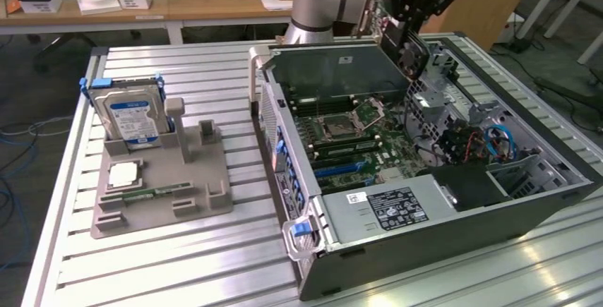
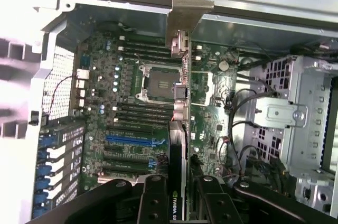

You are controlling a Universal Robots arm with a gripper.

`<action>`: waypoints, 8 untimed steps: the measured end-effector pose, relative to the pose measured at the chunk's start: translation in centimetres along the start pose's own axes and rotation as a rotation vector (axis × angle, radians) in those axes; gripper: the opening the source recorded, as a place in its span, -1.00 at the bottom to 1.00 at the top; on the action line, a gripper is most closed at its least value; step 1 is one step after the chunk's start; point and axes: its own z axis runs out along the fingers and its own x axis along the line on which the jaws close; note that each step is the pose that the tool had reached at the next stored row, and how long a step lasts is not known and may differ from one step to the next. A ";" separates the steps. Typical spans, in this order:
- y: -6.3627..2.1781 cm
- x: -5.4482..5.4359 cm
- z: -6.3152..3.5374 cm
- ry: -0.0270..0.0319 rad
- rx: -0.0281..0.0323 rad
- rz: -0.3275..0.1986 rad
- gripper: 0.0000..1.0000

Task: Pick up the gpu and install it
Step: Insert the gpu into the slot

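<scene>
On the left, well apart: hard drive (image 1: 130, 115) upright in a grey holder (image 1: 160, 205). On the right: open case (image 1: 443, 229), motherboard (image 1: 354, 137) exposed. Above its far side: gpu (image 2: 178, 145), edge-on, clear of the board, pinched between the jaws of the gripper (image 2: 182, 189). Judged need: card edge in line with the blue slot (image 2: 134, 140), no tilt.

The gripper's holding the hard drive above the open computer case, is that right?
Not quite: the gripper holds the gpu above the open computer case, as the wrist view shows. The hard drive stands in its gray holder.
</scene>
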 end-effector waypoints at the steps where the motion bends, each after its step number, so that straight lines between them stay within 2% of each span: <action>1: 0.00 0.0 0.00 0.0008 -0.0003 -0.015 -0.47; 8: 0.00 0.0 0.02 0.0068 -0.0025 -0.128 -0.47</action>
